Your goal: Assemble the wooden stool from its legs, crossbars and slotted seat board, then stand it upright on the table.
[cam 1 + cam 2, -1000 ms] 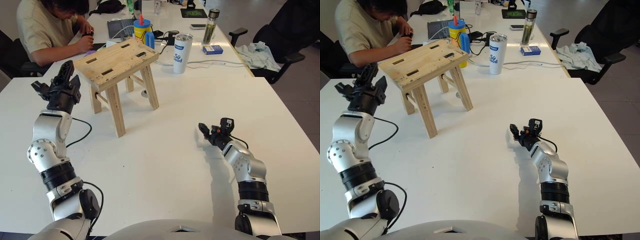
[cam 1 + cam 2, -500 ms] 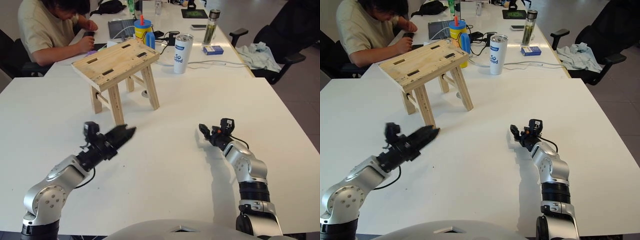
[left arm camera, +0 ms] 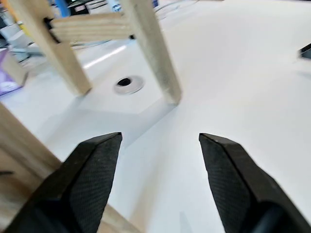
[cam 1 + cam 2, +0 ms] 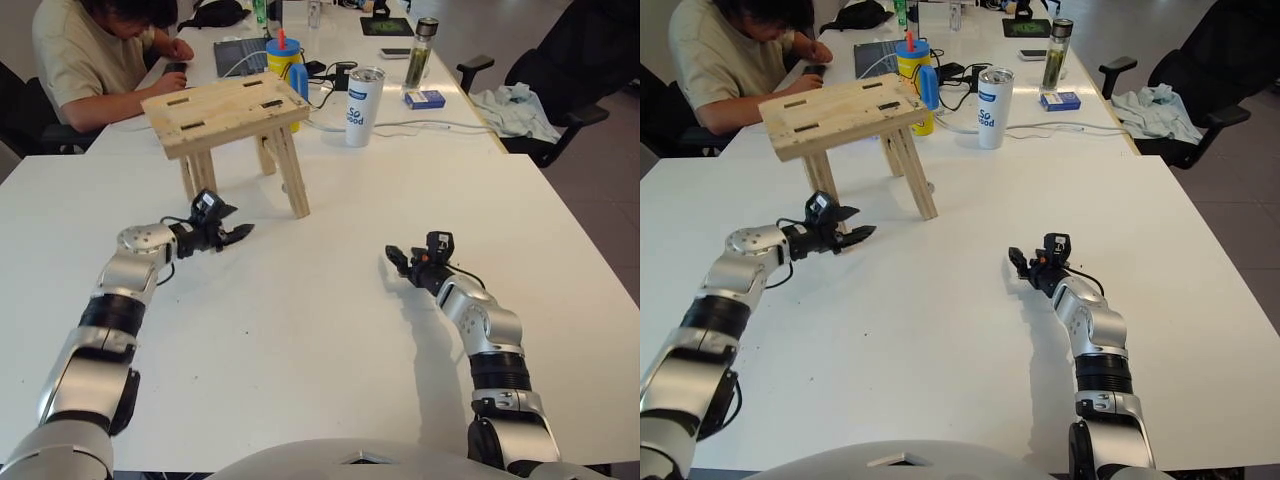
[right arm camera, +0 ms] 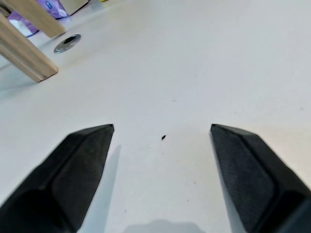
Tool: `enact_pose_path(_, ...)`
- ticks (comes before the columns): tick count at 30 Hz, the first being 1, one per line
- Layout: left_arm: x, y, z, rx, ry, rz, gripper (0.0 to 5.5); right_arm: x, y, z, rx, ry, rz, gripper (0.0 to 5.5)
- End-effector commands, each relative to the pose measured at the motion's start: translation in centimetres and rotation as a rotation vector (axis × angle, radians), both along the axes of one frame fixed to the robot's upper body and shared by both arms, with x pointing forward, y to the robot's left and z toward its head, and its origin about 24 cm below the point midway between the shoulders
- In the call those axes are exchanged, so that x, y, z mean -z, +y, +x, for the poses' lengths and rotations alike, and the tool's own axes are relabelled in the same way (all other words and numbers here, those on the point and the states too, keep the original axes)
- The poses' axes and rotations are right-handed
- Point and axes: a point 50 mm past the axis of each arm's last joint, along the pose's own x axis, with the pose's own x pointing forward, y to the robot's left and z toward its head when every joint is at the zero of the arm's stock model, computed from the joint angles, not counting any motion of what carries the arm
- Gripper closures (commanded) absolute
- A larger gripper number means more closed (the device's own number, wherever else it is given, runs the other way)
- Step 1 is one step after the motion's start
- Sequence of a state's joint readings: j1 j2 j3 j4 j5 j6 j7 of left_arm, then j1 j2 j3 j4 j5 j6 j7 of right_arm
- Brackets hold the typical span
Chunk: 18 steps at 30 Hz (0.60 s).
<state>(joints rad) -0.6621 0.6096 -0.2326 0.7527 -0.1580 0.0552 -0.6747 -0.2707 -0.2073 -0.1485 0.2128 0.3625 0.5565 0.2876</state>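
Stool (image 4: pixel 228 106) assembled, upright on table (image 4: pixel 330 340), left of centre, far side. Left gripper (image 4: pixel 238 235) wide open, empty, low beside near legs. Right gripper (image 4: pixel 393 258) wide open, empty, well apart. Probably rigid, fairly light, joints maybe loose; best taken by leg (image 4: pixel 292 180) or crossbar (image 3: pixel 90 28).

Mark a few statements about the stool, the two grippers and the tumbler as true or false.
1. The stool stands upright on the table. True.
2. The left gripper is shut on a stool leg. False: it is open with nothing between its fingers, low over the table near the stool's legs.
3. The right gripper is open and empty. True.
4. The white tumbler lies on its side in front of the stool. False: it stands upright beyond the stool, to its right.
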Motion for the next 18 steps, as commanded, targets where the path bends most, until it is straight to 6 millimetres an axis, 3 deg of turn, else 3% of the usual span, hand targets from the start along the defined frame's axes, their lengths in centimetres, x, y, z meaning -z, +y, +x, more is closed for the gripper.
enact_pose_path(1, -7.8, 10.4, 1.8, -0.514, -0.231, 0.612, 2.53, -0.5, 2.4, 1.0, -0.109, -0.004, -0.001, 1.81)
enact_pose_path(5, -9.1, 13.3, 0.6, -0.656, -0.246, 0.723, 2.53, -0.6, 3.1, 0.8, -0.163, 0.007, -0.013, 1.81)
enact_pose_path(9, -8.5, 13.2, 0.4, -0.671, -0.238, 0.598, 2.53, -0.4, 3.2, 0.8, -0.182, 0.013, -0.025, 1.81)
enact_pose_path(13, -7.8, 12.7, 0.4, -0.719, -0.321, 0.302, 2.53, -1.1, 3.5, 1.4, -0.17, -0.043, -0.02, 1.81)
enact_pose_path(18, -6.0, 10.9, 0.2, -0.725, -0.471, -0.175, 2.53, -4.4, 4.6, 3.0, -0.136, -0.287, -0.059, 1.81)
